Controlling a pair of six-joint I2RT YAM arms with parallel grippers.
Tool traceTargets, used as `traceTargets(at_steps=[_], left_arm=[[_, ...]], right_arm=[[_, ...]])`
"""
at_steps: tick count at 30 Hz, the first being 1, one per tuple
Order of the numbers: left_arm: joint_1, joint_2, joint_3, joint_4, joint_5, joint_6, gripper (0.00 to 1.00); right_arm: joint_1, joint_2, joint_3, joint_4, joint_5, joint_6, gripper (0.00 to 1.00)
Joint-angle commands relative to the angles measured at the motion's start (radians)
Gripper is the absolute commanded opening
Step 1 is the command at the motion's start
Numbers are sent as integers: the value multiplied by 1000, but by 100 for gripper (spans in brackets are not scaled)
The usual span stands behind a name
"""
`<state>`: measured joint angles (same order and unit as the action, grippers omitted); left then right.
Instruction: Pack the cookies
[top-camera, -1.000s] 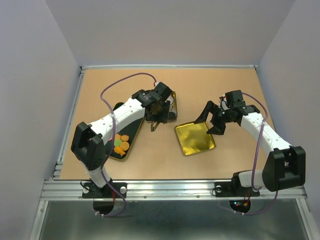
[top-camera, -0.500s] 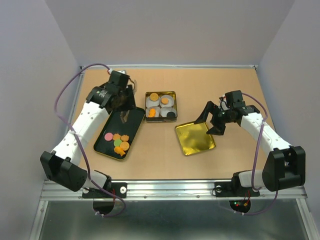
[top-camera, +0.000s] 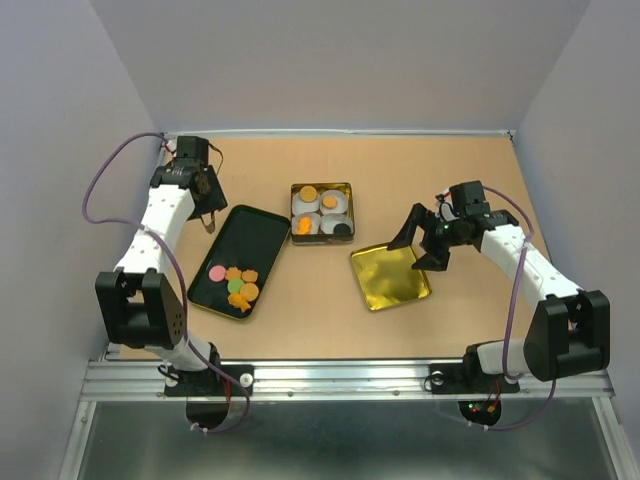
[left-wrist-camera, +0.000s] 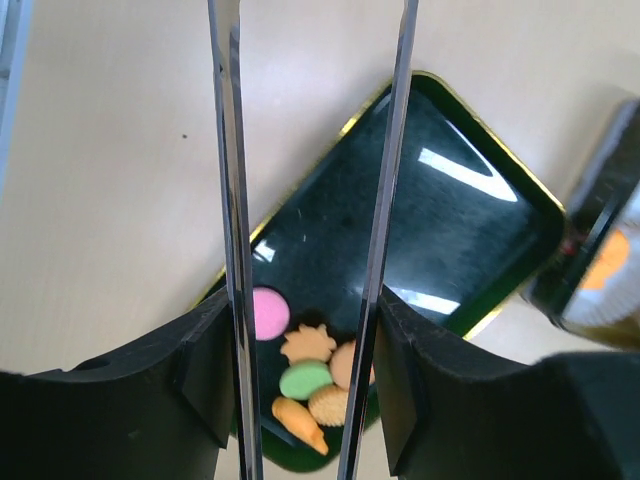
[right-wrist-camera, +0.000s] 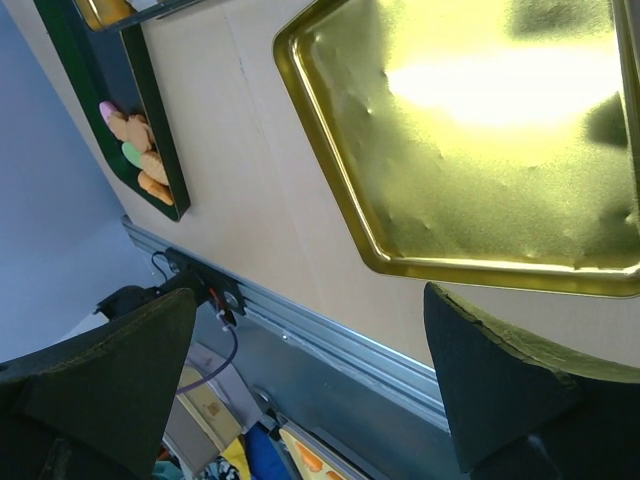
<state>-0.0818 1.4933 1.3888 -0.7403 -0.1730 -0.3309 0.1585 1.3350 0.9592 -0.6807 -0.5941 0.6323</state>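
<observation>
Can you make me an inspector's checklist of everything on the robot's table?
Surface: tan table.
Job's things: cookies, mostly orange plus one pink and one green, bunched at the near end of the black tray; more orange pieces sit in white cups inside the open tin.
Clutter: gold lid lying inside-up, right of the tray.
Grippers: left end effector open, empty, beside the tray's far end; right end effector wide open, empty, above the lid's far edge.
Cables: purple cables, one looping along each arm.
Surroundings: plain pale walls; metal rail at the near edge.
</observation>
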Motion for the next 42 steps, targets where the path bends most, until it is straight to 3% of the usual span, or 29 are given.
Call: traceTargets(at_steps=[1,11,23,42], left_arm=[[53,67,-5,105,-60,23,59],[108,265,88,205,-128,104,58],[149,501,269,257,-51,107,57],[180,631,286,357,101,95,58]], right_arm=[[7,-23,65,-45,13,-59,100],[7,6,141,-140,77,-121,100],[7,62,179,-177,108,-121,100],[7,128,216,-206,125,-91,100]])
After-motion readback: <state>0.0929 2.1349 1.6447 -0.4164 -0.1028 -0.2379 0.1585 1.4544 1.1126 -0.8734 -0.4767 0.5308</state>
